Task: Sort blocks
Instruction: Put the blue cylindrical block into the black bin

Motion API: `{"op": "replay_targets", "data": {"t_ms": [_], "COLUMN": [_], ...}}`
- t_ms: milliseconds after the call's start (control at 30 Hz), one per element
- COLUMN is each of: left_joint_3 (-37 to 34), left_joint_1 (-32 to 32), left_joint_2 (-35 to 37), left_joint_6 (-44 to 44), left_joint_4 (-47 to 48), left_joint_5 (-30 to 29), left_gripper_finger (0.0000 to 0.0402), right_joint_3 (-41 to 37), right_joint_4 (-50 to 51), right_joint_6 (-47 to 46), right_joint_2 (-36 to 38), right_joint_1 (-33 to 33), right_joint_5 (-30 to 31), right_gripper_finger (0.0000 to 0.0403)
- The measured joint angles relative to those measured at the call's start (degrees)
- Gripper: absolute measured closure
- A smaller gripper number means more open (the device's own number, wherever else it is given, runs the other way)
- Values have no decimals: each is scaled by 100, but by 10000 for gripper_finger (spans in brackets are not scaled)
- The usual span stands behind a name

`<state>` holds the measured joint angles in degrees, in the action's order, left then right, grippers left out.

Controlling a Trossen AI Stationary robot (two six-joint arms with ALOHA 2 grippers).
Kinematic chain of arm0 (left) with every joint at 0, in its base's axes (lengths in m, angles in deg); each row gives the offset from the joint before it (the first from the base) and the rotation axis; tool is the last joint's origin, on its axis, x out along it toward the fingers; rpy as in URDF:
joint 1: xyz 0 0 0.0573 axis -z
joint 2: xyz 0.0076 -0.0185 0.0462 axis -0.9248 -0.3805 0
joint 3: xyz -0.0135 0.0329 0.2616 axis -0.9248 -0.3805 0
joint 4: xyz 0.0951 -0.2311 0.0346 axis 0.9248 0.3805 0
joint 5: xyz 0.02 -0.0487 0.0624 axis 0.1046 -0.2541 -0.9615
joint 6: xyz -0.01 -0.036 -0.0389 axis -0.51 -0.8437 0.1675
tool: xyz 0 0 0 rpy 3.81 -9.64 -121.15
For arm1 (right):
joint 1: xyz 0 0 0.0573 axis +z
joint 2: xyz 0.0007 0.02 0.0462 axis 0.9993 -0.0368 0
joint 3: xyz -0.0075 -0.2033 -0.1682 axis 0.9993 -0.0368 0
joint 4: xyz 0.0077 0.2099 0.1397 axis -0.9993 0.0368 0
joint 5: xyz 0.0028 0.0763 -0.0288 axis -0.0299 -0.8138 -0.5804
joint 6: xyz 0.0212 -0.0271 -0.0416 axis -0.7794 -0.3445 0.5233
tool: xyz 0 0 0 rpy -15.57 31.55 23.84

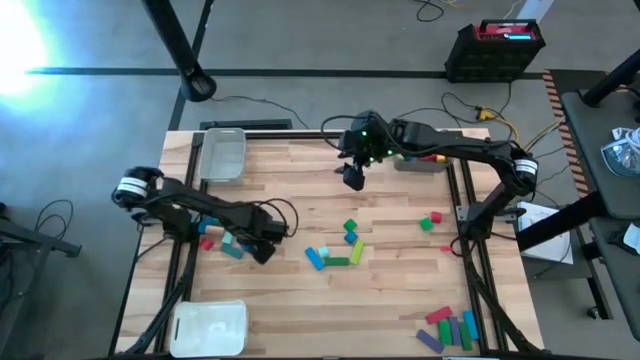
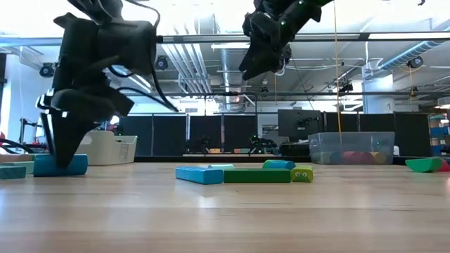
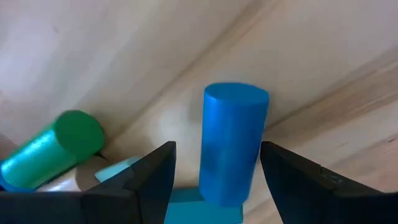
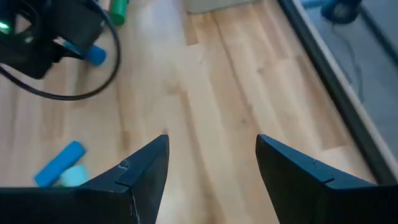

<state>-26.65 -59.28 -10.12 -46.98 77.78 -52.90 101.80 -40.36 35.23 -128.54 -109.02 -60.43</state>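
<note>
My left gripper (image 1: 264, 250) is low over the table's left part, open. In the left wrist view its fingers stand on either side of a blue cylinder block (image 3: 231, 146) lying on the wood, with a gap on each side. A green cylinder (image 3: 55, 149) and a teal block (image 3: 118, 172) lie beside it. My right gripper (image 1: 353, 179) hangs open and empty, high above the far middle of the table. More blocks (image 1: 338, 256) lie mid-table: blue, green and yellow. A red and green pair (image 1: 430, 221) lies to the right.
A pale grey tray (image 1: 222, 156) stands at the far left and a grey tray (image 1: 421, 163) holding blocks at the far right. A white tray (image 1: 210, 326) sits at the near left. Several blocks (image 1: 450, 328) are grouped at the near right. Bare wood lies below my right gripper.
</note>
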Motion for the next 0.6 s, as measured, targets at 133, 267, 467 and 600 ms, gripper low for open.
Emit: {"op": "replay_targets", "data": {"t_ms": [133, 267, 467, 600], "left_joint_3": [-19, -115, -163, -191], "left_joint_1": [127, 201, 219, 222], "left_joint_2": [-162, -256, -264, -127], "left_joint_6": [15, -4, 111, 329], "left_joint_4": [-8, -158, -308, -372], "left_joint_5": [96, 144, 31, -28], "left_gripper_finger": [182, 196, 268, 287], "right_joint_3": [0, 0, 0, 0], "right_joint_4": [6, 11, 2, 13], "right_joint_6": [-373, -749, -909, -1120], "right_joint_2": [3, -2, -2, -2], "right_joint_1": [219, 509, 963, 1071], "right_joint_5": [7, 162, 553, 554], "right_gripper_finger": [170, 176, 180, 170]}}
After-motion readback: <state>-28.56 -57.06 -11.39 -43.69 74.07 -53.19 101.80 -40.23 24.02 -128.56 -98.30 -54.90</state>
